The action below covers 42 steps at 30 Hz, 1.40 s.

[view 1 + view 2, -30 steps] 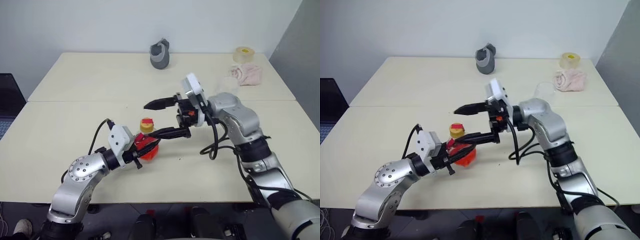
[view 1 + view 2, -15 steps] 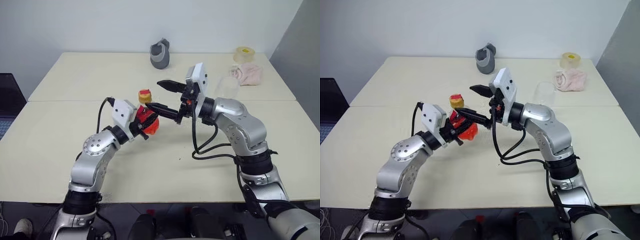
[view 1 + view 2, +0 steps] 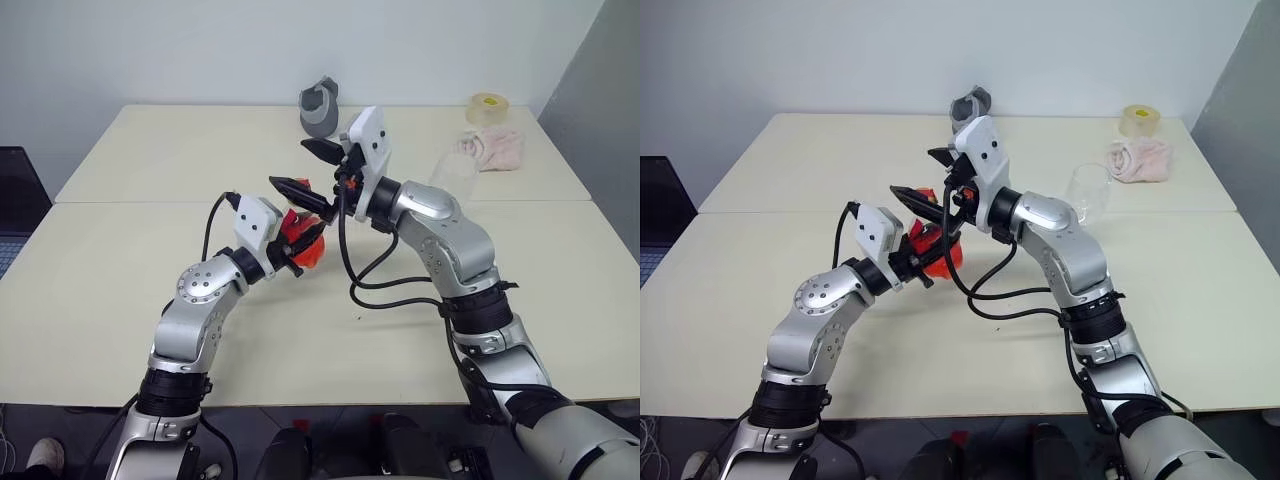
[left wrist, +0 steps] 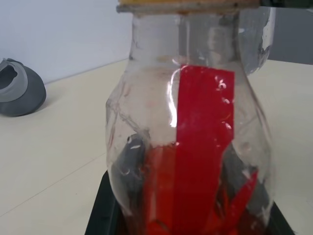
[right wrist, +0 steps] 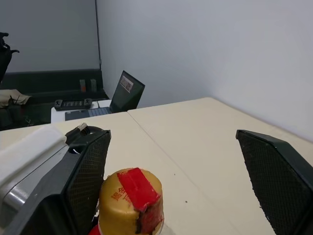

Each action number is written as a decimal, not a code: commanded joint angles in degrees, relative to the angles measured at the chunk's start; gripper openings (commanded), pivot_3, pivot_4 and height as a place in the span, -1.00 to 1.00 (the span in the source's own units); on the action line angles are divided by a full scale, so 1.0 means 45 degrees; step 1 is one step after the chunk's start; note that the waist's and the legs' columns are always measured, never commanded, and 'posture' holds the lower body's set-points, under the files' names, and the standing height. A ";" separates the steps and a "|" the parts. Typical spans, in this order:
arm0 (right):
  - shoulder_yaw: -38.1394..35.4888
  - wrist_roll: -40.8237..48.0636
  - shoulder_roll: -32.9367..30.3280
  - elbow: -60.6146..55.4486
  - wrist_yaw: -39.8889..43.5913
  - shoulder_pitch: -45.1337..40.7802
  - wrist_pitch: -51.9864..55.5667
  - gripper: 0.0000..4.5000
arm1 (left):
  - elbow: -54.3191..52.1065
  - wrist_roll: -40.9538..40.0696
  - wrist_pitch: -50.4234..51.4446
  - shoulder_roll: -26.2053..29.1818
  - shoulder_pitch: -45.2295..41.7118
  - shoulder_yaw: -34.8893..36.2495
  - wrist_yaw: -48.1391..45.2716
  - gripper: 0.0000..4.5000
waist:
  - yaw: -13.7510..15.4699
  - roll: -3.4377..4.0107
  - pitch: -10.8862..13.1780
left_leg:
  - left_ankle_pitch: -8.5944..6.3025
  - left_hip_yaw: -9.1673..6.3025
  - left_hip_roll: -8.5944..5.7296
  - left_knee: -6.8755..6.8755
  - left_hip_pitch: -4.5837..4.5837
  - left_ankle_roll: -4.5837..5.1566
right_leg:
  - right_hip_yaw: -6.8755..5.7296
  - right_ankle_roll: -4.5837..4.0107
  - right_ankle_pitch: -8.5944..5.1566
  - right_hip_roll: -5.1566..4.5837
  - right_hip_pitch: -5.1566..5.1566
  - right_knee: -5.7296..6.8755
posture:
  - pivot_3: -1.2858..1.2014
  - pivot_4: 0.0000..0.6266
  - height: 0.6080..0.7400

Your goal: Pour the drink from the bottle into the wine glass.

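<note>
- Left gripper [image 3: 293, 250] is clamped on the bottle [image 3: 303, 240], holding it up off the table [image 3: 120, 270] near the middle of the scene; the arm reaches in from about seven o'clock.
- The drink [image 4: 166, 196] sits low in the bottle as red-orange liquid behind a red label band; the two black fingers [image 4: 132, 156] show through the clear wall, pressed on either side.
- Right gripper [image 3: 305, 170] stands wide, just beyond the bottle toward twelve o'clock, its fingers spread either side of the cap without touching it.
- In the right wrist view the yellowish cap [image 5: 129, 200], with a red strip across its top, lies between those two spread fingers [image 5: 88, 171].
- Wine glass [image 3: 455, 176] stands upright on the table at about two o'clock from the bottle, well apart.
- Pink cloth [image 3: 492, 148] and a tape roll [image 3: 487, 108] lie beyond the glass, near the far right corner.
- Grey object [image 3: 320, 108] rests at the far edge, at twelve o'clock.
</note>
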 commanded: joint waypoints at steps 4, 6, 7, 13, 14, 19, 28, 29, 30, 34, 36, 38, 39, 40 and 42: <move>-0.0204 -0.0248 -0.0310 -0.0033 0.0043 -0.0144 -0.0616 0.95 | -0.0440 -0.0055 -0.0300 0.0008 -0.0238 0.0236 0.0039 -0.42 | -0.0006 0.0000 0.0000 | -0.0002 -0.0002 0.0000 0.0001 0.0000 0.0004 | -0.0002 0.0000 0.0000 -0.0001 0.0000 0.0003 | 0.03 -0.52 1.00; -0.0277 -0.0220 -0.0564 -0.0071 0.0168 -0.0065 -0.0618 0.95 | -0.0513 -0.0078 -0.0265 0.0028 -0.0193 0.0256 0.0045 -0.42 | -0.0006 0.0000 0.0000 | -0.0003 -0.0004 0.0000 0.0001 0.0000 0.0006 | -0.0003 0.0000 0.0000 -0.0001 0.0000 0.0003 | 0.03 -0.52 1.00; -0.0375 -0.0179 -0.0828 -0.0121 0.0314 0.0001 -0.0602 0.95 | -0.0555 -0.0101 -0.0228 0.0051 -0.0171 0.0282 0.0046 -0.42 | -0.0006 0.0000 0.0000 | -0.0004 -0.0004 0.0000 0.0002 0.0000 0.0007 | -0.0002 0.0000 0.0000 0.0000 0.0000 0.0003 | 0.03 -0.52 1.00; -0.1160 0.0340 -0.2833 -0.0379 0.1526 0.0690 -0.0511 0.95 | -0.0555 -0.0179 -0.0147 0.0235 -0.0161 0.0454 0.0008 -0.42 | 0.0110 -0.0003 -0.0001 | -0.0008 -0.0006 -0.0002 0.0007 -0.0007 0.0015 | -0.0009 0.0001 0.0000 -0.0001 0.0007 -0.0005 | 0.03 -0.52 1.00; -0.1289 0.0442 -0.3222 -0.0452 0.1835 0.0876 -0.0481 0.95 | -0.0509 -0.0187 -0.0160 0.0275 -0.0176 0.0503 -0.0027 -0.42 | 0.0123 -0.0003 -0.0001 | -0.0009 0.0003 -0.0002 0.0009 -0.0007 0.0018 | -0.0004 0.0002 0.0000 -0.0002 0.0008 -0.0005 | 0.03 -0.52 1.00; -0.1528 0.1208 -0.3731 -0.1040 0.2523 0.1128 0.0040 0.95 | -0.0366 -0.0159 -0.0210 0.0293 -0.0274 0.0582 -0.0123 -0.42 | -0.0012 -0.0003 0.0004 | -0.0024 0.0050 -0.0002 -0.0001 0.0002 0.0045 | 0.0023 0.0002 0.0000 -0.0001 -0.0001 -0.0002 | 0.03 -0.52 1.00; -0.0712 0.1468 -0.1727 -0.1411 0.1910 0.0772 0.0182 0.95 | -0.0142 -0.0052 -0.0258 0.0043 -0.0620 0.0409 -0.0145 -0.42 | -0.0057 -0.0003 0.0004 | -0.0023 0.0037 0.0004 -0.0002 0.0010 0.0043 | 0.0016 -0.0005 0.0003 0.0007 -0.0001 0.0006 | 0.03 -0.52 1.00; -0.0669 0.1396 -0.1592 -0.1265 0.1872 0.0745 0.0092 0.95 | -0.0170 -0.0056 -0.0244 0.0041 -0.0619 0.0412 -0.0156 -0.42 | -0.0050 -0.0003 0.0004 | -0.0022 0.0035 0.0006 -0.0001 0.0007 0.0041 | 0.0015 -0.0004 0.0003 0.0005 -0.0001 0.0003 | 0.03 -0.52 1.00; -0.0634 0.1287 -0.1478 -0.1035 0.1856 0.0681 -0.0056 0.95 | -0.0175 -0.0056 -0.0242 0.0058 -0.0618 0.0420 -0.0180 -0.42 | -0.0040 -0.0003 0.0004 | -0.0022 0.0035 0.0006 -0.0001 0.0006 0.0040 | 0.0016 -0.0004 0.0003 0.0001 -0.0001 0.0002 | 0.03 -0.52 1.00; -0.0575 0.0854 -0.1044 -0.0015 0.1645 0.0123 -0.0641 0.95 | -0.0186 -0.0058 -0.0235 0.0099 -0.0598 0.0451 -0.0218 -0.42 | -0.0025 -0.0003 0.0004 | -0.0019 0.0039 0.0004 0.0012 0.0004 0.0037 | 0.0019 0.0001 0.0005 -0.0003 0.0001 0.0000 | 0.03 -0.52 1.00; -0.0520 0.0616 -0.0820 0.0524 0.1503 -0.0200 -0.0988 0.95 | -0.0277 -0.0067 -0.0210 0.0107 -0.0531 0.0452 -0.0208 -0.42 | -0.0031 -0.0003 0.0004 | -0.0020 0.0042 0.0003 0.0011 0.0004 0.0037 | 0.0018 0.0001 0.0005 -0.0002 0.0000 0.0001 | 0.03 -0.52 1.00; -0.0454 0.0420 -0.0646 0.0944 0.1468 -0.0442 -0.1296 0.95 | -0.0325 -0.0068 -0.0211 0.0115 -0.0470 0.0449 -0.0205 -0.42 | -0.0038 -0.0003 0.0004 | -0.0018 0.0040 0.0002 0.0007 0.0005 0.0034 | 0.0016 0.0000 0.0005 -0.0001 -0.0002 0.0000 | 0.03 -0.52 1.00; -0.0451 0.0335 -0.0561 0.1131 0.1472 -0.0543 -0.1419 0.95 | -0.0324 -0.0065 -0.0213 0.0111 -0.0461 0.0445 -0.0202 -0.42 | -0.0041 -0.0003 0.0003 | -0.0004 0.0041 0.0002 0.0002 0.0004 0.0008 | 0.0016 0.0000 0.0005 -0.0001 -0.0006 0.0000 | 0.03 -0.52 1.00; -0.0446 0.0266 -0.0495 0.1298 0.1477 -0.0619 -0.1539 0.95 | -0.0320 -0.0059 -0.0216 0.0102 -0.0460 0.0440 -0.0193 -0.42 | -0.0041 -0.0003 0.0004 | 0.0000 0.0038 0.0003 0.0000 0.0005 0.0002 | 0.0013 0.0000 0.0005 -0.0001 -0.0006 0.0000 | 0.03 -0.52 1.00; -0.0453 0.0138 -0.0392 0.1643 0.1460 -0.0769 -0.1811 0.95 | -0.0328 -0.0042 -0.0219 0.0065 -0.0470 0.0428 -0.0139 -0.42 | -0.0040 -0.0003 0.0004 | 0.0000 0.0036 0.0004 -0.0002 0.0004 0.0001 | 0.0013 -0.0001 0.0005 -0.0002 -0.0006 0.0001 | 0.03 -0.52 1.00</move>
